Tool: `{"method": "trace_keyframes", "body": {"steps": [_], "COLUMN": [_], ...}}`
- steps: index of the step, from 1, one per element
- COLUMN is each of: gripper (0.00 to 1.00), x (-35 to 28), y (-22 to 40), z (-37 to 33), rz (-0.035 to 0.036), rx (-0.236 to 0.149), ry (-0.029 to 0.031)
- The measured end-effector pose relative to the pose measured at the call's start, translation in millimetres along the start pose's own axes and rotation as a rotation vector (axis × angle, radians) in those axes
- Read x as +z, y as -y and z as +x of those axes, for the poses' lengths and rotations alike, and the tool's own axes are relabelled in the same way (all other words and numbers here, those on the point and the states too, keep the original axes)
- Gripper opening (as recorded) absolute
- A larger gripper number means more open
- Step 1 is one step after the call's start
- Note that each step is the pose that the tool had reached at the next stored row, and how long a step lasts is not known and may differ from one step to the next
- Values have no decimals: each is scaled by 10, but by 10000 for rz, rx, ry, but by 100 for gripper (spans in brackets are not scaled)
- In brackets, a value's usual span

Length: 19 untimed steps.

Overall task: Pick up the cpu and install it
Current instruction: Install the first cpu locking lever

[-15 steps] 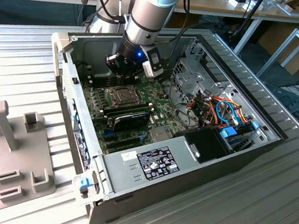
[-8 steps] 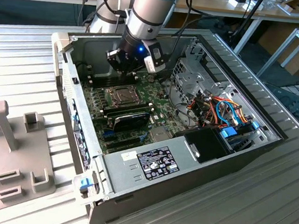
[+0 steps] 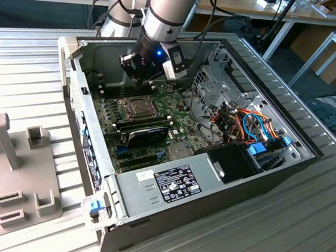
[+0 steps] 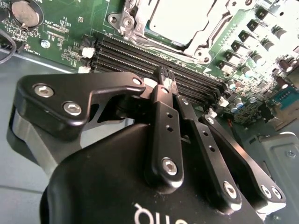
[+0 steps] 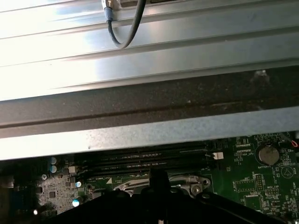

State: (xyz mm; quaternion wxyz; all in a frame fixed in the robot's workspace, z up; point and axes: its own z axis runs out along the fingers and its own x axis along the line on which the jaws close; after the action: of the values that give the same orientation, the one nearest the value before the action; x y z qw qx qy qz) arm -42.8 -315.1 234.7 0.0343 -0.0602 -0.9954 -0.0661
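Inside the open computer case [image 3: 70, 79], the cpu [image 4: 184, 18] sits in its socket under the retention frame [image 4: 133, 23]; the memory slots [image 4: 140, 56] lie just beside it. The gripper [image 4: 167, 77] hovers above those slots, fingers [image 4: 162, 74] pressed together, holding nothing, near the case's rear wall.

Ribbed metal table [image 3: 300, 236] carries open computer case [image 3: 220, 198]; grey fixture block [image 3: 12, 176] at exterior view's left.

Silver-grey arm [image 3: 168, 6] carries a black gripper [image 4: 167, 79] with silver screws and slim fingers [image 4: 161, 74].
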Motion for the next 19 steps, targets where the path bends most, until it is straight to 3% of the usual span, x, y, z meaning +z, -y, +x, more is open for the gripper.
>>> {"method": "trace_keyframes", "body": {"steps": [4, 8, 10, 11, 12, 13, 15, 16, 17, 19], "gripper": [11, 11, 11, 11, 11, 11, 11, 11, 11, 11], "x": [-6, -18, -23, -24, -27, -31, -33, -33, -32, -30], "y": [44, 135, 169, 180, 195, 210, 223, 226, 228, 231], "z": [-6, -16, -20, -22, -23, -25, -26, -18, -7, 15], "rz": [4, 20, 103, 170, 309, 544, 800, 1081, 1099, 1077], "rx": [0, 1, 6, 9, 20, 35, 49, 50, 29, 6], "ry": [1, 3, 14, 23, 39, 69, 101, 329, 624, 942]}}
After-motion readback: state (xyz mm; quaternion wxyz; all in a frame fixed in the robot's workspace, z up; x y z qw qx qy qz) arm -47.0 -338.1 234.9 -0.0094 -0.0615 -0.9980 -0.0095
